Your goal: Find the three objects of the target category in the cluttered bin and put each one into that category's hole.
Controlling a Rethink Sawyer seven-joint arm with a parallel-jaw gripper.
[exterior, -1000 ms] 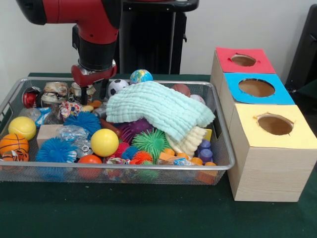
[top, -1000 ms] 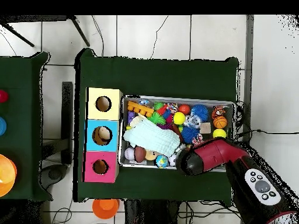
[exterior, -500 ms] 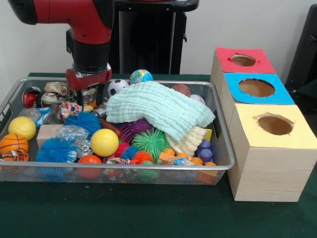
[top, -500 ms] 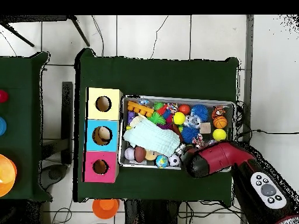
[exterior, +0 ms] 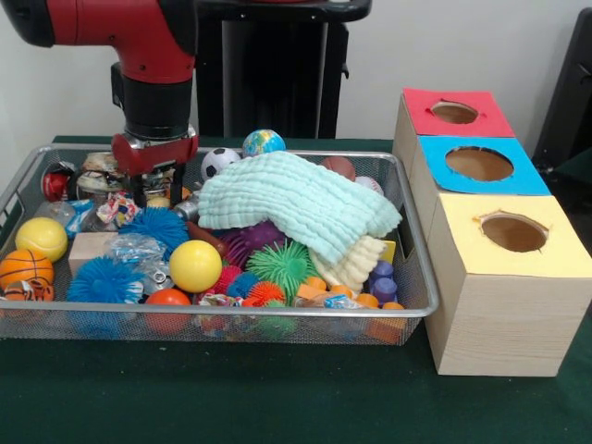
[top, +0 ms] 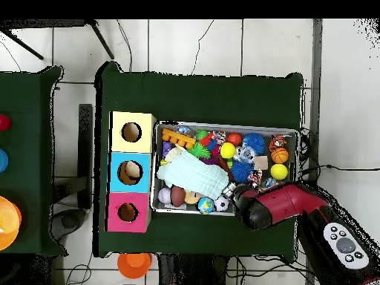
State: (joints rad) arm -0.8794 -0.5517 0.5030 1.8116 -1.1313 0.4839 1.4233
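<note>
Bin of wire mesh, packed with balls, spiky toys and wrapped sweets, sits just beside a row of three wooden boxes topped red, blue and yellow, each with a round hole. The Sawyer's gripper hangs low over the bin's far side, about a third of the way in from the end farthest from the boxes, its black fingers dipping among foil-wrapped pieces and a small patterned bundle; whether they are spread or pinched on anything cannot be told from either view. Nothing appears lifted clear of the pile.

Which category is wanted is not evident, so the search seems in its early stage. A folded pale-green cloth covers the bin's middle and likely hides more items. From the gripper, every hole lies across about two thirds of the bin's length, past the cloth, so any catch must rise above the rim and travel that long way. Room is tight where the gripper works: the bin's far rim is close, and a blue spiky ball crowds it from the near side. Above the boxes, the air is open.
</note>
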